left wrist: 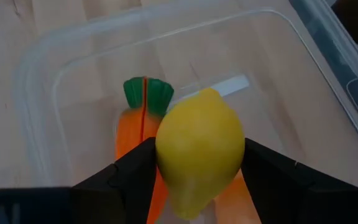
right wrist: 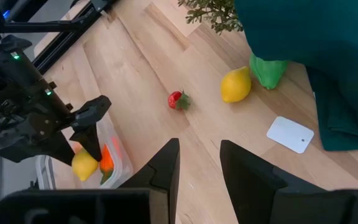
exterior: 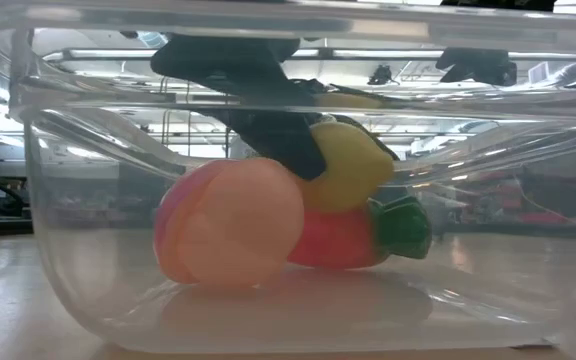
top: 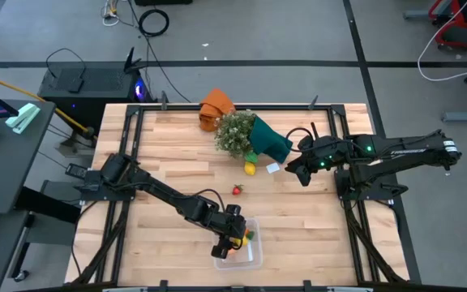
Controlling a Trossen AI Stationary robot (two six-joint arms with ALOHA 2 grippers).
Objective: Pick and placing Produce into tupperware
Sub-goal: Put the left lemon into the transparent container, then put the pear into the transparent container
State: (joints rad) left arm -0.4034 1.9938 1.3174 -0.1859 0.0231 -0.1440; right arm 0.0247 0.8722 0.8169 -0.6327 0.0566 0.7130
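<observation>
Two arms are shown above a wooden table (top: pixel 177 174). The left gripper (top: pixel 232 233) is positioned over the tupperware (top: pixel 254 258), which stands at the table's near edge, and is clenched on a lemon (left wrist: pixel 199 148) held by its sides between the two dark fingers (left wrist: pixel 132 171). In the low view the held lemon (exterior: pixel 353 165) is seen inside the container's walls, above the items already lying on its floor. A peach (exterior: pixel 230 222) rests on that floor, with a carrot (left wrist: pixel 135 124) beside it, its green top (exterior: pixel 403 226) directed away from the peach. In the left wrist view the carrot is partly covered by the held lemon.

The right gripper (top: pixel 302 172) is held above the table's right side, near the teal-wrapped plant (top: pixel 250 136); its fingers (right wrist: pixel 163 168) are parted and nothing is grasped. A second lemon (right wrist: pixel 236 85) lies on the wood just beside a green pepper-like item, and a berry (right wrist: pixel 178 99) lies apart from it, between that lemon and the tupperware. A small white card (right wrist: pixel 290 134) lies flat near the teal wrap. An orange cloth (top: pixel 215 107) is seen at the table's far edge, touching the plant.
</observation>
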